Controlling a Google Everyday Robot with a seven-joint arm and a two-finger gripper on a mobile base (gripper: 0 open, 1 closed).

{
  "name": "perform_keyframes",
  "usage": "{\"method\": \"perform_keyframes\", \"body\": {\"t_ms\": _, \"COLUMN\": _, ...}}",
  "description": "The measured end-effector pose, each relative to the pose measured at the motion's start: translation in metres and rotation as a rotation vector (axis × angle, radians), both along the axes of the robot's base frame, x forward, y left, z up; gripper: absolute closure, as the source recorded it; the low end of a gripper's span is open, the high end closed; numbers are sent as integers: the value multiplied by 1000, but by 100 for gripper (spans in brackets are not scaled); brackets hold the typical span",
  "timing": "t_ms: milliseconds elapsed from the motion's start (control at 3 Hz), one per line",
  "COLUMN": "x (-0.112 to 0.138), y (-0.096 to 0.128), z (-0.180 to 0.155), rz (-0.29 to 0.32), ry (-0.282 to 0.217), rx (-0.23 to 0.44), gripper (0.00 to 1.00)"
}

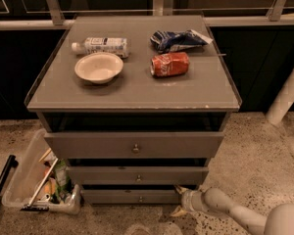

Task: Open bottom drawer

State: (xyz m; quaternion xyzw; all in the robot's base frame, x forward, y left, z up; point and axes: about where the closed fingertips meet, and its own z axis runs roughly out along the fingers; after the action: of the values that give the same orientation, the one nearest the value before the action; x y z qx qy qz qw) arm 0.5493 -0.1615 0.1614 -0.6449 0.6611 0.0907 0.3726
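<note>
The grey cabinet (137, 89) stands in the middle, w/ 3 drawers in front. The bottom drawer (117, 197) is the lowest one, right by the floor (264, 155). It is a thin flat grey strip w/ a tiny round knob (140, 198) in the middle. Its front sits back under the mid drawer (112, 176), and no tray shows. The top drawer (98, 145) is taller and sticks out the most.

The gripper (178, 200) is low down at the bottom right, just by the right end of the bottom drawer. It is wide: its 2 tips (179, 188) are spread apart, one up and one down, w/ nothing between them. Can't tell if the top tip touches the drawer. It is well to the right of the knob. The arm (235, 213) comes in from the bottom right corner.

On top of the cabinet are a bottle (102, 45) lying down at the back left, a white bowl (98, 66) just in front of it, a red can (170, 64) on its side to the right, and a blue bag (179, 39) behind the can.

A clear bin (19, 180) w/ stuff in it sits on the floor, left of the cabinet.
</note>
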Motion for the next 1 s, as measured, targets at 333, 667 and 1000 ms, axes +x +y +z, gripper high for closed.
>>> {"method": "perform_keyframes", "body": {"t_ms": 333, "x": 0, "y": 0, "z": 0, "rz": 0, "ry": 0, "rx": 0, "gripper": 42}}
{"method": "perform_keyframes", "body": {"t_ms": 667, "x": 0, "y": 0, "z": 0, "rz": 0, "ry": 0, "rx": 0, "gripper": 66}}
{"method": "perform_keyframes", "body": {"t_ms": 1000, "x": 0, "y": 0, "z": 0, "rz": 0, "ry": 0, "rx": 0, "gripper": 89}}
